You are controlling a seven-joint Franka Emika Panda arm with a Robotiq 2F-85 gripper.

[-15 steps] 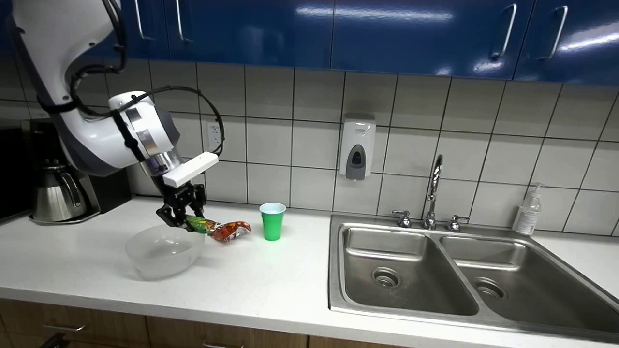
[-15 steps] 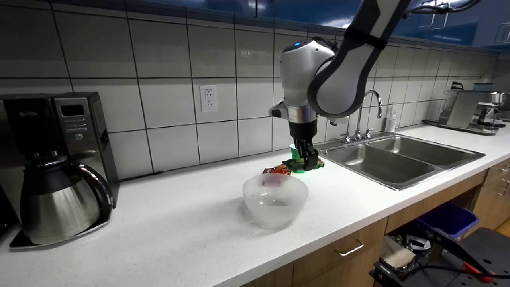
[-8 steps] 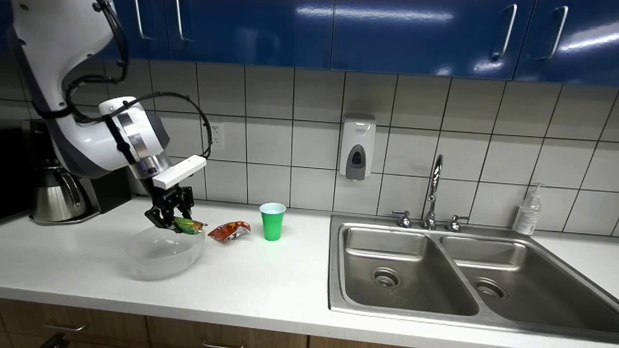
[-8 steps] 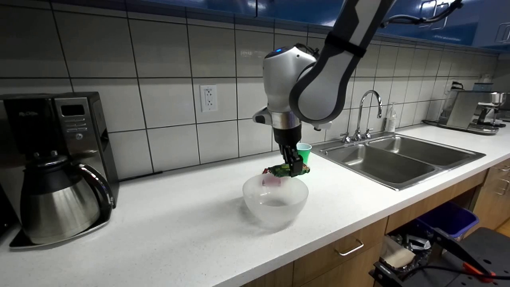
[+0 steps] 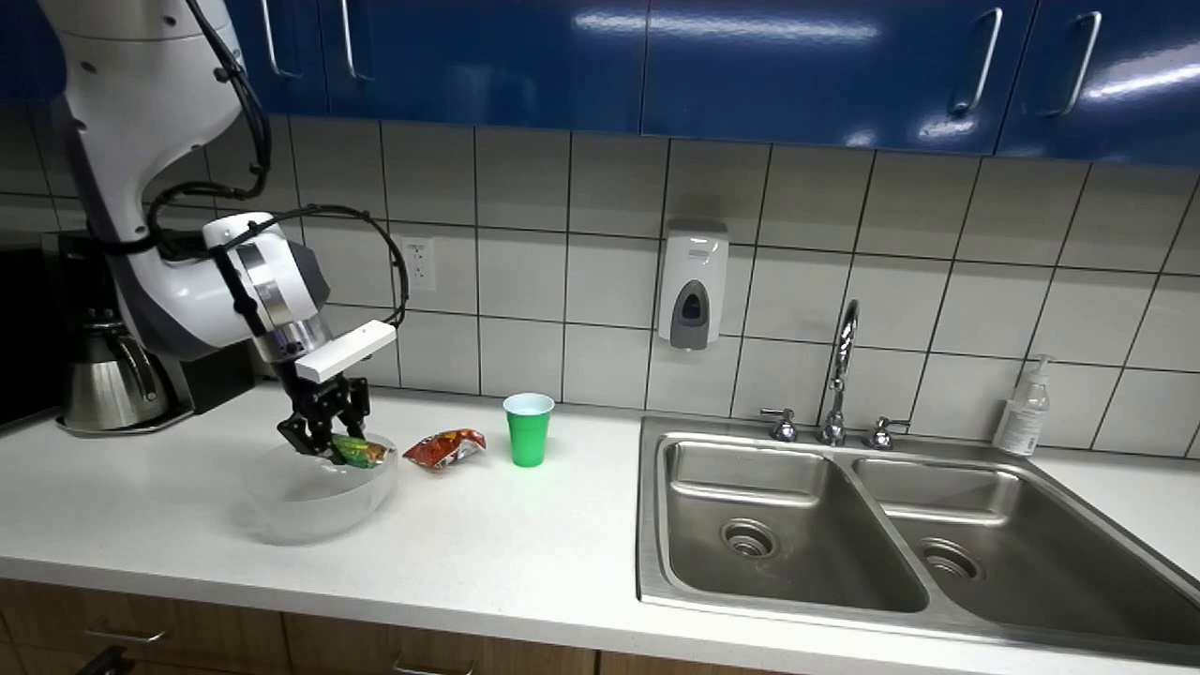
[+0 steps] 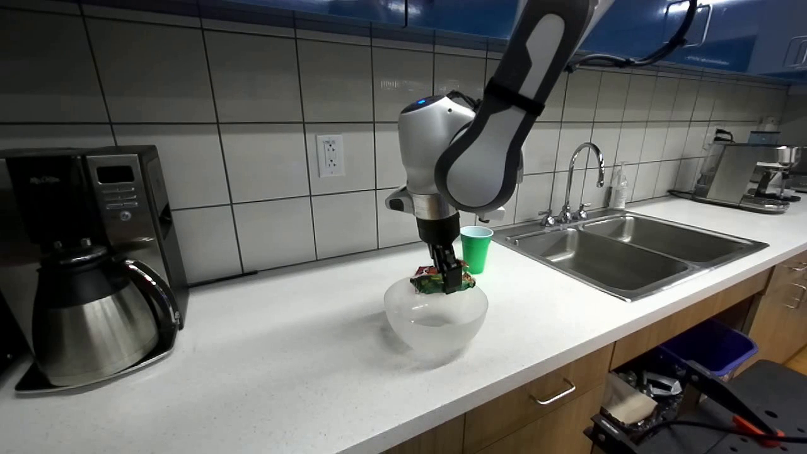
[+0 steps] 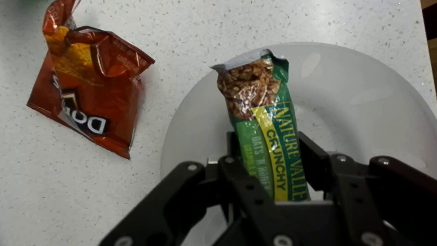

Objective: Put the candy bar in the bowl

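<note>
Lowered: one gripper, clamped on one candy bar over one bowl; counter's front edge near, sink well apart.

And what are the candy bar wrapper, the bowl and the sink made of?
The candy bar wrapper looks like glossy plastic film or foil: bright glints, crinkled end.
The bowl seems frosted plastic, though maybe glass: it's cloudy and half see-through.
The sink is likely stainless steel, satin finish: grey with soft, blurry highlights.

Two packets, one bowl, one cup
</note>
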